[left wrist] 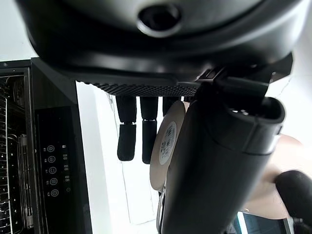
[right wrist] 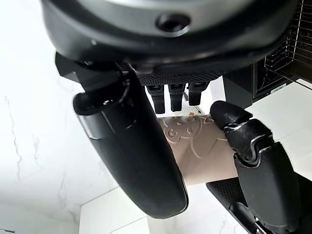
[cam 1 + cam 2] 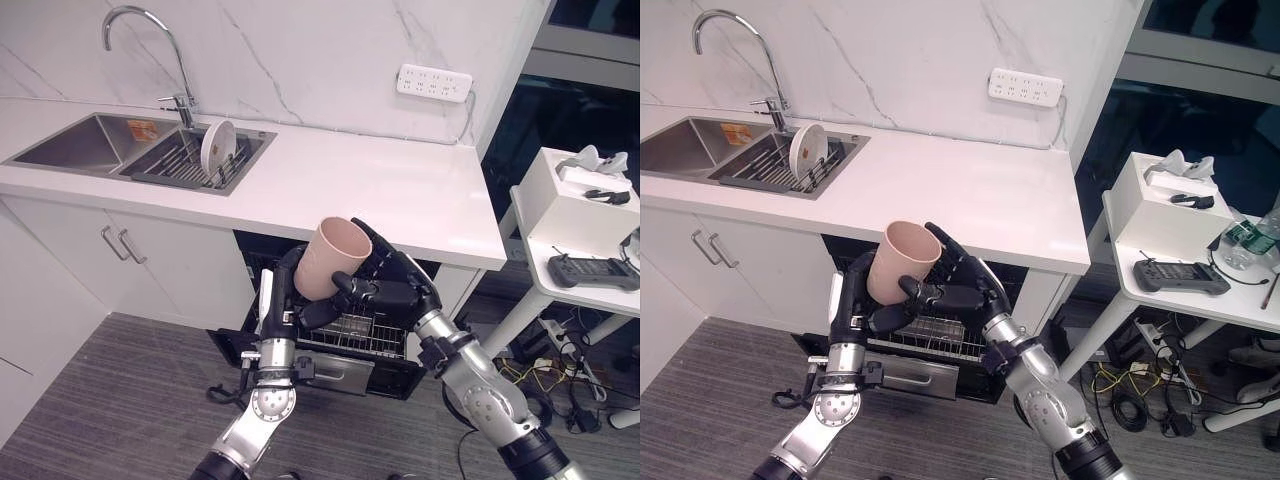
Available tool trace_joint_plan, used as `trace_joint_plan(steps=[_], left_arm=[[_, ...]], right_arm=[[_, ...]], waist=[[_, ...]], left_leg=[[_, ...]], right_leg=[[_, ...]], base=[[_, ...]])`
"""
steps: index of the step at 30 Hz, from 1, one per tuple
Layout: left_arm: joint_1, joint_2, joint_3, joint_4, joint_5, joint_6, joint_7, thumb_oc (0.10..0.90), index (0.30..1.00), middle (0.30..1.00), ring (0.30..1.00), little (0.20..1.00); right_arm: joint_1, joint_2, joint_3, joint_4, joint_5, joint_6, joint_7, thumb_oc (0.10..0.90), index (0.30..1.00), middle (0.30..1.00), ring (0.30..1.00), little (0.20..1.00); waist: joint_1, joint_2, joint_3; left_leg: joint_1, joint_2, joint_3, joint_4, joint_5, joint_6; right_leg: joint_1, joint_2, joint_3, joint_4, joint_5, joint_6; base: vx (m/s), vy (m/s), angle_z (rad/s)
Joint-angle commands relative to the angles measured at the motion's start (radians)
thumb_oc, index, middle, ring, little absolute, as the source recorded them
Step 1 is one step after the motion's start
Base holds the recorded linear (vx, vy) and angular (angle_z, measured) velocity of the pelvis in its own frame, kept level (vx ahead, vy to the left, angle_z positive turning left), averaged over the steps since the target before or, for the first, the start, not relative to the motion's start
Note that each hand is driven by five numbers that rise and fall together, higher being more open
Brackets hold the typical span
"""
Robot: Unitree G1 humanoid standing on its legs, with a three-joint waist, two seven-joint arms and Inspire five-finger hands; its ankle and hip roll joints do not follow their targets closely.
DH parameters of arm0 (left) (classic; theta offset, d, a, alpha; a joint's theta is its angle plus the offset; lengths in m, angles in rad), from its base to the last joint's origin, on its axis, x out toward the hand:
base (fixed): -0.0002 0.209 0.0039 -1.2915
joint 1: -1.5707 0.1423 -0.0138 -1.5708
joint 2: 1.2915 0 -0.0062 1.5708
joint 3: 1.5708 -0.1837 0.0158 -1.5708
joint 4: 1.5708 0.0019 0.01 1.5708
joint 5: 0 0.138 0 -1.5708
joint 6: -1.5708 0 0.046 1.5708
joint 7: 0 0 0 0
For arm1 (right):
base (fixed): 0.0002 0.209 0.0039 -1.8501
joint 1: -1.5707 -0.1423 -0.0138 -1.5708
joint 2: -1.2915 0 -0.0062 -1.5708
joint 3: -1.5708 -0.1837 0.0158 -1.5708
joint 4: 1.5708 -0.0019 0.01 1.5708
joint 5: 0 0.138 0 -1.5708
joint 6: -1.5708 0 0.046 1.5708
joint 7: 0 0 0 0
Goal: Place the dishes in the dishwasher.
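A pale pink plastic cup [image 3: 331,257] is held in the air between the 2 hands, above the open black dishwasher [image 3: 330,345] that sits under the white stone countertop [image 3: 380,190]. The cup is tilted, with its open mouth turned up and toward the right. The left hand [image 3: 291,283] comes in from the lower left and grips the cup at its base and left side; in the left wrist view its fingers [image 1: 126,135] curl around the round bottom of the cup [image 1: 165,146]. The right hand [image 3: 385,280] comes in from the lower right and is still open around the cup; its fingers are at the right and far side of the cup, and in the right wrist view its thumb [image 2: 131,146] is by the cup wall [image 2: 200,151]. Below the hands, the metal wire rack [image 3: 350,335] of the dishwasher is pulled out toward the near side. At the far left, a steel sink [image 3: 90,142] with a curved chrome tap [image 3: 150,45] holds a dark drying rack [image 3: 190,160], and 1 white round plate [image 3: 217,147] stands upright in it. A white power strip [image 3: 434,83] is fixed on the marble wall at the far right. To the right, a small white table [image 3: 585,275] carries a white box [image 3: 570,205] and a black remote device [image 3: 590,270].
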Motion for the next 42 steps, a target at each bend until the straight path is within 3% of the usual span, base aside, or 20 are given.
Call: trace_joint_plan(steps=[1,42], left_arm=[[-0.137,0.006,-0.052,-0.066,0.036,-0.127,-0.014,0.400,0.300,0.300,0.300,0.300],[-0.171,0.032,-0.135,-0.055,0.068,-0.044,-0.084,0.400,0.300,0.300,0.300,0.300]], right_arm=[[-0.140,0.046,-0.051,-0.061,0.035,-0.080,0.019,0.800,0.900,0.900,0.900,0.900],[-0.218,0.069,0.047,-0.014,-0.005,-0.024,0.042,0.800,0.900,0.900,0.900,0.900]], waist=[[0.012,0.001,-0.014],[0.029,0.005,-0.008]], left_leg=[[0.033,-0.009,-0.086,0.013,-0.127,-0.018],[0.037,-0.025,-0.096,0.013,-0.131,-0.007]], right_leg=[[0.025,0.001,-0.004,0.049,-0.080,0.040],[0.031,-0.001,-0.002,0.049,-0.077,0.042]], base=[[0.00,0.000,0.00],[0.00,0.000,0.00]])
